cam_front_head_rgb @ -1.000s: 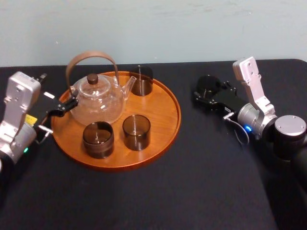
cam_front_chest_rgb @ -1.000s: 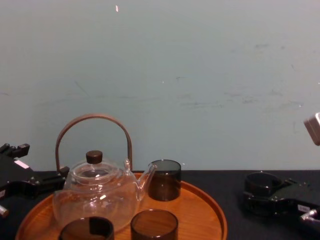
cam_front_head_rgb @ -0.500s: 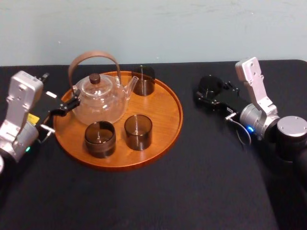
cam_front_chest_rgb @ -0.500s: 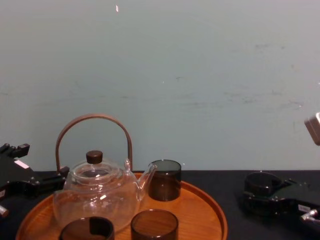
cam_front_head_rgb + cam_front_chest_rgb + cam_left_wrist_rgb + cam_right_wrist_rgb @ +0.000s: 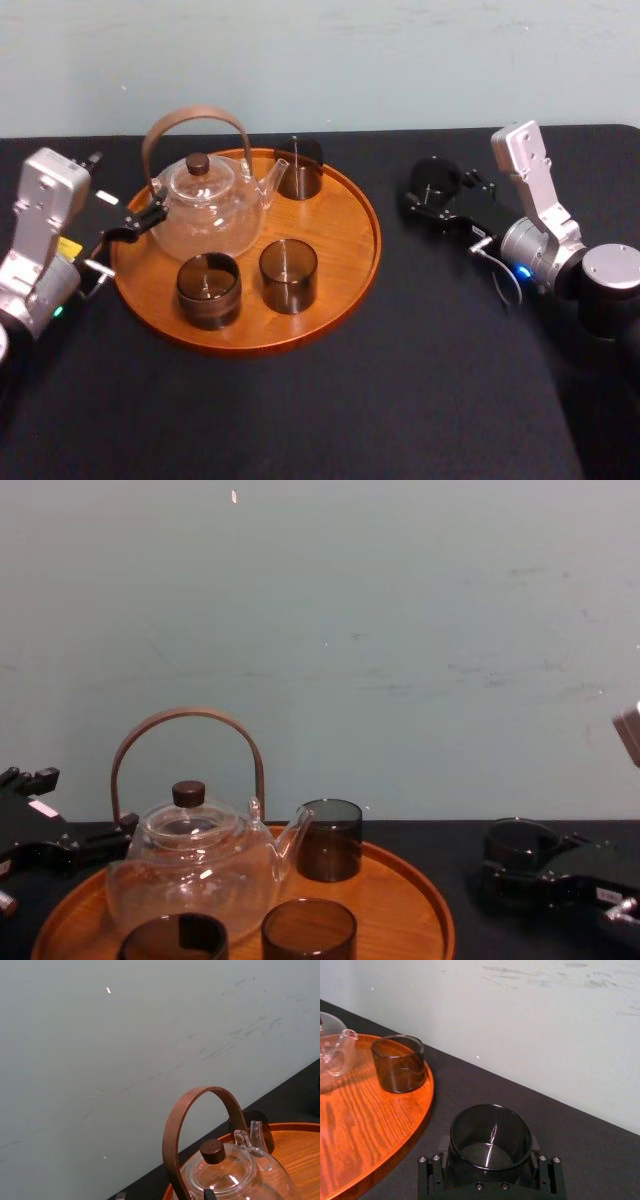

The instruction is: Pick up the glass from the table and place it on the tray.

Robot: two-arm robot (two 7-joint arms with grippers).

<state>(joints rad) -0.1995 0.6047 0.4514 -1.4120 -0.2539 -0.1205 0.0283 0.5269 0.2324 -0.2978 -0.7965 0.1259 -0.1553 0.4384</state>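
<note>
The right pincer (image 5: 430, 198) reaches out over the black tabletop (image 5: 400, 400), clenched on a smoked-glass tumbler (image 5: 490, 1137), with a black finger (image 5: 436, 1166) against each side of it. The tumbler stands upright to the right of the round wooden tray (image 5: 335, 215), near its rim but apart from it; whether its base rests on the tabletop I cannot tell. On the tray stand a clear glass teapot (image 5: 205, 208) with a bent wooden handle and three matching tumblers (image 5: 288, 275). The left pincer (image 5: 133, 223) sits at the tray's left rim just beside the teapot; it is released.
</note>
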